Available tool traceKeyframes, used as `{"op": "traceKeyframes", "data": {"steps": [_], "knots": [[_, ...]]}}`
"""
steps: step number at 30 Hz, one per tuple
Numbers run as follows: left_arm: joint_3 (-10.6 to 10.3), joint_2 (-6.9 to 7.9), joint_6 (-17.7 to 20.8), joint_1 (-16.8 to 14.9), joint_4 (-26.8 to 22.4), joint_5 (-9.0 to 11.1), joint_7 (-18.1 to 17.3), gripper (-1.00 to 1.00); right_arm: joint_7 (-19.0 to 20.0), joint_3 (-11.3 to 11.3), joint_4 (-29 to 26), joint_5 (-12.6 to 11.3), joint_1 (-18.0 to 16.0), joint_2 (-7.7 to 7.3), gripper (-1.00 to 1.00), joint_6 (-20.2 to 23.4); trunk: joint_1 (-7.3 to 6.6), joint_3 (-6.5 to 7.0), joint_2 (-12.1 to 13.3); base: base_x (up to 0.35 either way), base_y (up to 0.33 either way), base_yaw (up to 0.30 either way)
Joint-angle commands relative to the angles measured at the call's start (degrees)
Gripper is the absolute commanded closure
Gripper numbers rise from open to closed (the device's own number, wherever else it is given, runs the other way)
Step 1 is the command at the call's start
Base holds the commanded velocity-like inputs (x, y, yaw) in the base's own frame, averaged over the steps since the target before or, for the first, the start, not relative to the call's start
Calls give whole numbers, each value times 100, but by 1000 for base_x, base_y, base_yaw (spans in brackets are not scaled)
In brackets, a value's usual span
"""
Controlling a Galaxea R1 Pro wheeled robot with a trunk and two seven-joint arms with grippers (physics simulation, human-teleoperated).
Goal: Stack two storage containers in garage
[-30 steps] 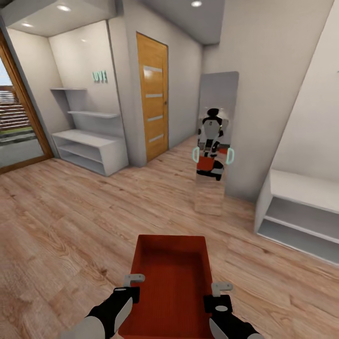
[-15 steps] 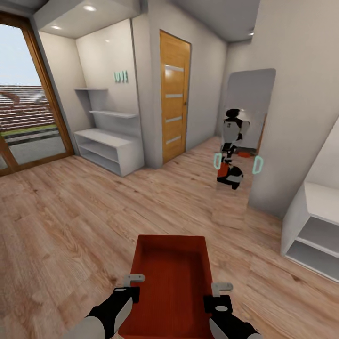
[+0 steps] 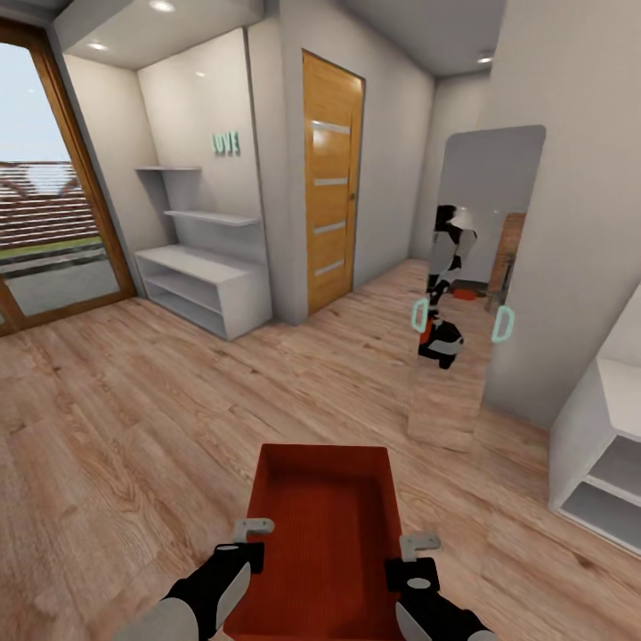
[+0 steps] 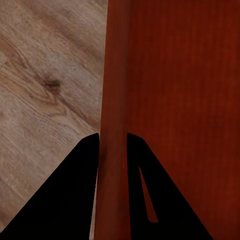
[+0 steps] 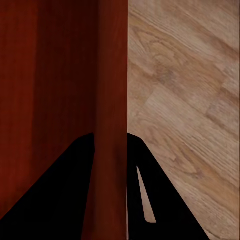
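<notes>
The view has swung left since a moment ago, bringing the orange door (image 3: 332, 182) nearer centre. Left fingers (image 4: 75, 192) and right fingers (image 5: 70, 190) each pinch a wall of 1 red bin (image 3: 325, 525), carried over wood floor (image 3: 133, 427); garage not yet reached.

Orange-red ribbed container (image 3: 322, 525); black tools.

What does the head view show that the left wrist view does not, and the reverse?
Head view alone: the orange-wood door, the wall mirror, white shelves and the right gripper. Left wrist view alone: the close pinch, a finger on each side of the container's thin wall. Both: the storage container, the left gripper and the wood plank floor.
</notes>
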Motion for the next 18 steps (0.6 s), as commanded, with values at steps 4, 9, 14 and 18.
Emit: {"op": "traceKeyframes", "data": {"steps": [4,9,14,18], "knots": [[-37,27,51,-2,-30,-134,76,100,-56,-34,80,-93,-5,-32,100,-5,3,-5,-2,322,0,0],[-37,27,51,-2,-30,-134,76,100,-56,-34,80,-93,-5,-32,100,-5,3,-5,-2,322,0,0],[-37,27,51,-2,-30,-134,76,100,-56,-34,80,-93,-5,-29,100,-4,3,-5,-2,322,0,0],[-37,27,51,-2,-30,-134,76,100,-56,-34,80,-93,-5,-25,100,-3,3,-5,-2,321,0,39]]}}
